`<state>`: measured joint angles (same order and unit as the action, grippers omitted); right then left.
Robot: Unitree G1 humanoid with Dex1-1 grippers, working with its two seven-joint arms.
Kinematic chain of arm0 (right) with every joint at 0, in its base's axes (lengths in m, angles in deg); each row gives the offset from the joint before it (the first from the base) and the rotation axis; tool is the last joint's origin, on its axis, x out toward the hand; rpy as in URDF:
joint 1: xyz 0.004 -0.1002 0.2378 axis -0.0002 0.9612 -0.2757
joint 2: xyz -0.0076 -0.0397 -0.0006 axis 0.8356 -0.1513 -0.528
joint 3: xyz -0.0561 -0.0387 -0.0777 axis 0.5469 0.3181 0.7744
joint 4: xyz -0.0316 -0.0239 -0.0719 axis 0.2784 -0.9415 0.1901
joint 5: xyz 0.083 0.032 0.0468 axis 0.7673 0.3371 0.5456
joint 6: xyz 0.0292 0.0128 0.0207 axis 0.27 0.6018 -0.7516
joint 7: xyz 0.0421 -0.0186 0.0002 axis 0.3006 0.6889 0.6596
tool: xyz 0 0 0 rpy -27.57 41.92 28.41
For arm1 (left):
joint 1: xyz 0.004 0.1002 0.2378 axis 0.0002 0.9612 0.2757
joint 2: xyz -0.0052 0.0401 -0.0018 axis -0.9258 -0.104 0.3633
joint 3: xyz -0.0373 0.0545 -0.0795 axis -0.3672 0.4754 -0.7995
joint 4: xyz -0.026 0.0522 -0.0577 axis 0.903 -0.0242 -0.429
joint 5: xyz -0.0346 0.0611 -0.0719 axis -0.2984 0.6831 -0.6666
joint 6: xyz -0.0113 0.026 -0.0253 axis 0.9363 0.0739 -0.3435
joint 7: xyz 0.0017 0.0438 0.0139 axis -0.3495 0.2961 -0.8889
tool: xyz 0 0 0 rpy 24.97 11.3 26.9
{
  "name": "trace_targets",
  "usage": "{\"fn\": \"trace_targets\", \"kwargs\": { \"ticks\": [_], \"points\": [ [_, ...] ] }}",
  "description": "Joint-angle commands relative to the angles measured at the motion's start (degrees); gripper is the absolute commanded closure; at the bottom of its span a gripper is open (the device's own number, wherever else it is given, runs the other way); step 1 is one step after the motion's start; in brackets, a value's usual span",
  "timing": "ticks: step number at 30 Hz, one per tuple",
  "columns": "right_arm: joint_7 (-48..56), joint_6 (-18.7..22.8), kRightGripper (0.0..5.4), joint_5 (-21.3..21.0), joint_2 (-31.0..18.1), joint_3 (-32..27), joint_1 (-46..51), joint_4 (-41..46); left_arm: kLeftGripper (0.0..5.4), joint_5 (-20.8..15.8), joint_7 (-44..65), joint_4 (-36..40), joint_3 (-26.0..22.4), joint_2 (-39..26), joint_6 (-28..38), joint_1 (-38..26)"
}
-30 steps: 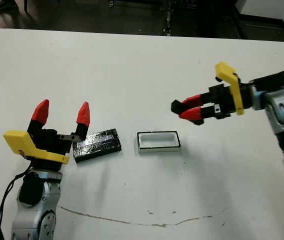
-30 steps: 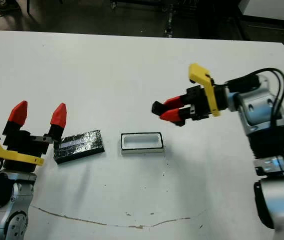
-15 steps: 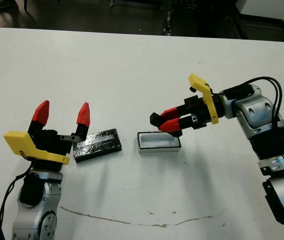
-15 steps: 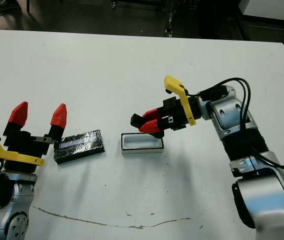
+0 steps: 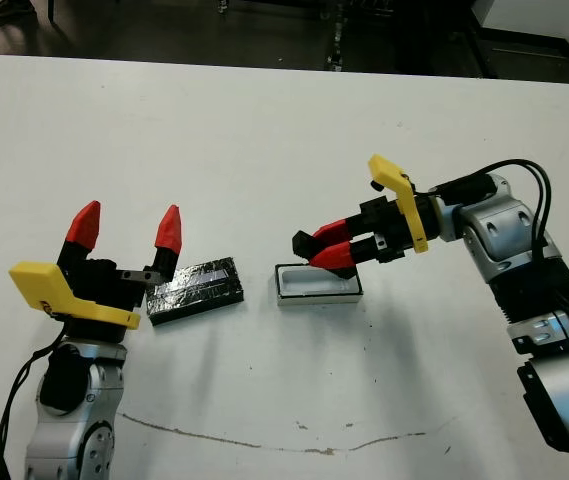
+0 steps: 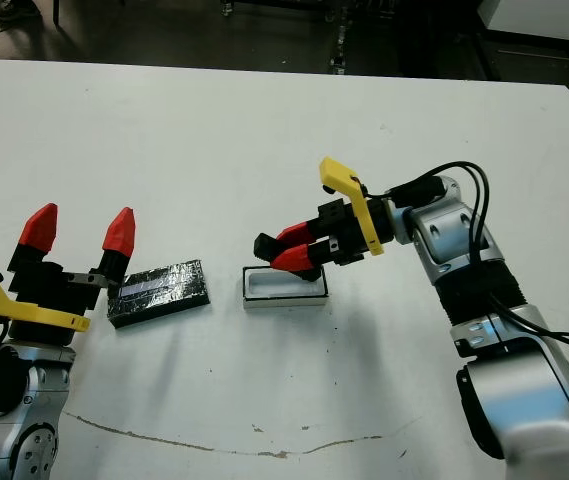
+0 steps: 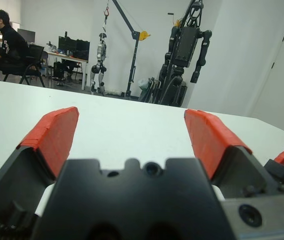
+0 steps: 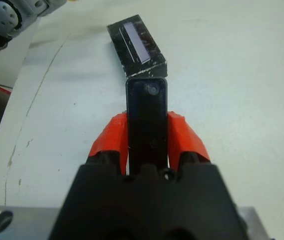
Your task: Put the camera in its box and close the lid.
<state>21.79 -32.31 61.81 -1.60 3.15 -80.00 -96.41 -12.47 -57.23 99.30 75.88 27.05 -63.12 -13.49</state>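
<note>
The camera (image 8: pixel 146 120) was clamped between the red fingers of the right gripper (image 5: pixel 316 250), held just above the box (image 5: pixel 318 284) at its back edge. The box sat open near the middle of the desk (image 5: pixel 264 130). Just beside it on the left lay the lid (image 5: pixel 196 290), tilted. The left gripper (image 5: pixel 126 228) stood at the lid's left end, fingers spread apart and gripping nothing.

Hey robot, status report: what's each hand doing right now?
Right gripper shut on camera, above the box. Left gripper open, empty, beside the lid. Box open, nothing blocking it.
</note>
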Motion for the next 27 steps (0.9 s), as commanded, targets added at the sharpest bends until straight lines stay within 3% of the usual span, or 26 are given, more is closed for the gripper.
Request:
{"fn": "trace_targets", "kwargs": {
  "ticks": [1,27],
  "points": [
    [-0.41,-0.37,3.74,-0.39,-0.45,0.12,0.95,0.05,0.00,0.33,-0.45,0.57,-0.18,-0.19,-0.73,0.73],
    [-2.43,-2.01,3.74,-3.19,-0.91,1.06,2.98,0.88,0.00,-0.12,0.01,0.29,-0.19,0.00,-0.46,0.88]
  ]
}}
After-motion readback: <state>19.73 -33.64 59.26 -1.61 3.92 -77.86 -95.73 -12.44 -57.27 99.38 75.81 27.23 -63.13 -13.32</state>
